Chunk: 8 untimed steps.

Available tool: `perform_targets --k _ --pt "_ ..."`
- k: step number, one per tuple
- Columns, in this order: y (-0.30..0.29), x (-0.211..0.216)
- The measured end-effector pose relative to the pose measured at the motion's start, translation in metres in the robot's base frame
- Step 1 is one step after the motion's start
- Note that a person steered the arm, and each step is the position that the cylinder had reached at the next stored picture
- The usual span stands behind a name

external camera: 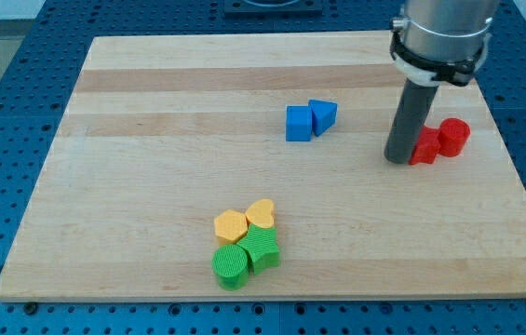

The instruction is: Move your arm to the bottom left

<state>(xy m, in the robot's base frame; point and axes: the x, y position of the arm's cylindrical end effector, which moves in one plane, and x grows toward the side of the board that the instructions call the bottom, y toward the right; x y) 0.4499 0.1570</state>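
The tabletop is bare at its bottom-left corner, the goal. Rightward sit a yellow hexagon, yellow heart, green cylinder and green block, then two blue blocks. My tip (no gripper, just an upright rod) touches the red blocks; the goal lies down-left.
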Motion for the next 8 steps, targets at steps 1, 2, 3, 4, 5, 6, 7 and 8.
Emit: perform_targets --k 1,2,3,4,5,6,7,8 --pt "-0.006 0.026" --pt "0.014 0.073" --pt "0.011 0.126" --pt "-0.025 0.166" --pt "-0.055 0.157" --pt "-0.101 0.143" --pt "-0.100 0.143" --pt "-0.087 0.102"
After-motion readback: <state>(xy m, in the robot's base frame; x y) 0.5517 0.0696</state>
